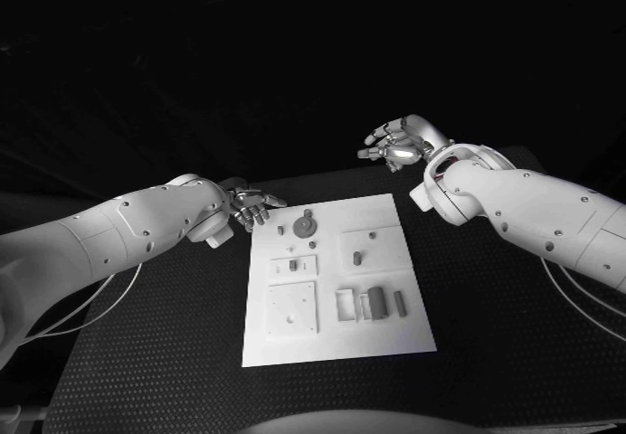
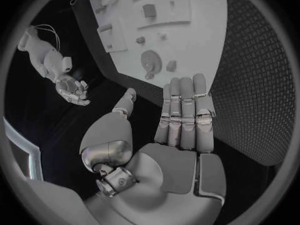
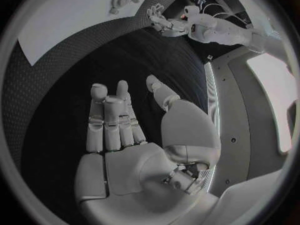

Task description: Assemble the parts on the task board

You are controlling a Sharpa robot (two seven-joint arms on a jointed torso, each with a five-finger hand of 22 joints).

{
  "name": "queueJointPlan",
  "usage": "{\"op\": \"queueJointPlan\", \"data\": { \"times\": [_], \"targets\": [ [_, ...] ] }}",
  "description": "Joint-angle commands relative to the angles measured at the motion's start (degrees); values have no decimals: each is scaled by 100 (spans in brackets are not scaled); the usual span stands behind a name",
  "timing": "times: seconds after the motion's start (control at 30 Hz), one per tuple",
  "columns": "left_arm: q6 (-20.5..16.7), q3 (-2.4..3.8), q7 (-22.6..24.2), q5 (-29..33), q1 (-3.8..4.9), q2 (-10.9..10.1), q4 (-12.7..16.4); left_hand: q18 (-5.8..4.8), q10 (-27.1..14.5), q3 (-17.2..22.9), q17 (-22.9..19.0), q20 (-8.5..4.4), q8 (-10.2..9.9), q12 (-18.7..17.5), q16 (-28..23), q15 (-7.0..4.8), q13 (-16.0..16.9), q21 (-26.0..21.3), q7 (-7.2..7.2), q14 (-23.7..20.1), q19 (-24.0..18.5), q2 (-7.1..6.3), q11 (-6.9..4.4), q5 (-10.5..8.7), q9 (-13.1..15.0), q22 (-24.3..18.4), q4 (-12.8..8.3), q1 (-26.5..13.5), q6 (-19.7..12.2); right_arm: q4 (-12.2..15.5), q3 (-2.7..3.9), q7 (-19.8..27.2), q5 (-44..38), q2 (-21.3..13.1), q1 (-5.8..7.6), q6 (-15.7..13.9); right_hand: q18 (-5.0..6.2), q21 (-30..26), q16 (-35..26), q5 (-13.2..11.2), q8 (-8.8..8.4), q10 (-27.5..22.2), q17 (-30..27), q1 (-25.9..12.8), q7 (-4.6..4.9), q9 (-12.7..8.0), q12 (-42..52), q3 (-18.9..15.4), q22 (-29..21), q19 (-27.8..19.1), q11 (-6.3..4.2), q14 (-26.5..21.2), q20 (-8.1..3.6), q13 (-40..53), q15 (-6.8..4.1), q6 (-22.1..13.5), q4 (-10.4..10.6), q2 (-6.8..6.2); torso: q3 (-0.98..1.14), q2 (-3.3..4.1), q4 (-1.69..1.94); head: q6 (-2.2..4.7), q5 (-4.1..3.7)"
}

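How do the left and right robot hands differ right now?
The left robot hand sits at the far left corner of the white board, fingers over its edge; the right robot hand is beyond the board over the black table. Left fingers lie straight together, right ones curl slightly. Both hold nothing.

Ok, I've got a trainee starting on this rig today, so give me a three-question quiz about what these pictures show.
1. True or false: the left hand is holding a part.
2. Which hand is nearer the white board? A) the left hand B) the right hand
3. Fill in: the round disc lies near the board's ____ edge, the one away from the robot.

Key:
1. False; its fingers lie straight and together, with nothing in them.
2. A; it sits right at the board's far left corner, while the right hand is raised beyond the board.
3. far
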Motion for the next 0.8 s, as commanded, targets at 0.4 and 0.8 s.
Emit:
{"op": "queueJointPlan", "data": {
  "times": [0.4, 0.8],
  "targets": [
    [839, -3, -350, -683, 1, 385, -634, 89, 314, -10, -20, -139, 210, 235, 346, -174, 121, 203, -150, 298, 326, 158, -164, -23, 168, 156, 56, -265, 299, 44, 3, 48, 5, -1, -3, 81, 129, -23, -13, 13, -2, 31, -3, 3, 26, 6, -22, -15, 106, -8, 18, -37, -34, -10, -1, 1, -4, 49, 23, 37, -8, 2, -45],
    [1005, -20, -395, -683, -24, 613, -929, 16, 188, 23, -163, -143, 153, 214, 390, -130, 127, 168, -96, 179, 223, 284, -111, -16, 214, 216, -241, -132, 189, 60, 3, 40, 5, 11, -2, 94, 129, -23, -12, 12, -3, 35, -3, -2, 27, 7, -24, -17, 106, -7, 18, -36, -34, -10, 0, 1, -2, 51, 24, 47, -17, -35, -43]
  ]
}}
